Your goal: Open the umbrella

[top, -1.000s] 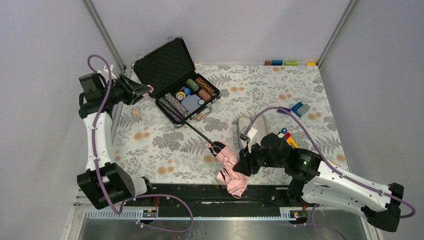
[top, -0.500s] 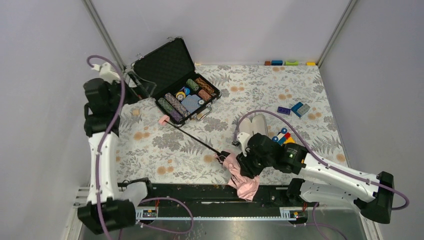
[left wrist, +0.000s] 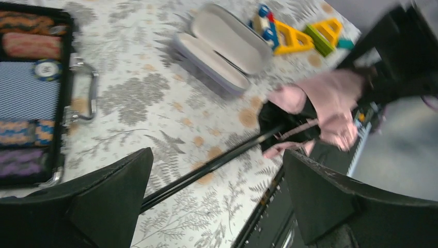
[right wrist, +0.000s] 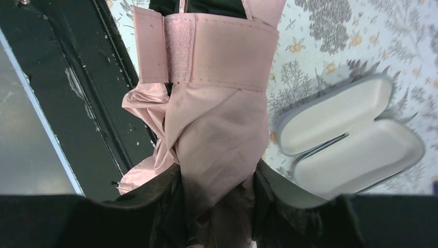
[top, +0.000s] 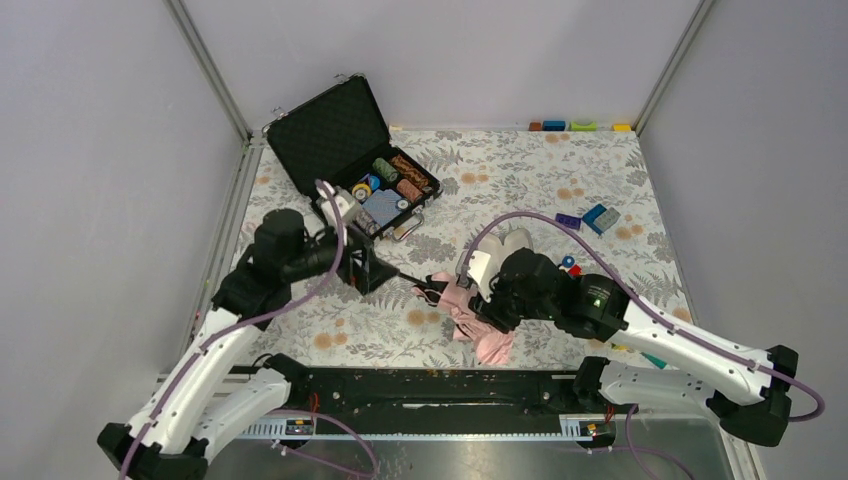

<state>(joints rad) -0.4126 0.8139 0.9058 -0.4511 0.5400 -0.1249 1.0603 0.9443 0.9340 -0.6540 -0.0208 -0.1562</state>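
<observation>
Pink umbrella canopy [right wrist: 217,119] is clamped in the right gripper [right wrist: 217,182], while the left gripper [left wrist: 217,160], jaws spread, straddles the black shaft [left wrist: 204,169] and likely must close before pulling.

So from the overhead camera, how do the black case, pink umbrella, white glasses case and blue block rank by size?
1. black case, by far.
2. pink umbrella.
3. white glasses case.
4. blue block, smallest.
The white glasses case is partly hidden by the right arm, but I can place it.
</observation>
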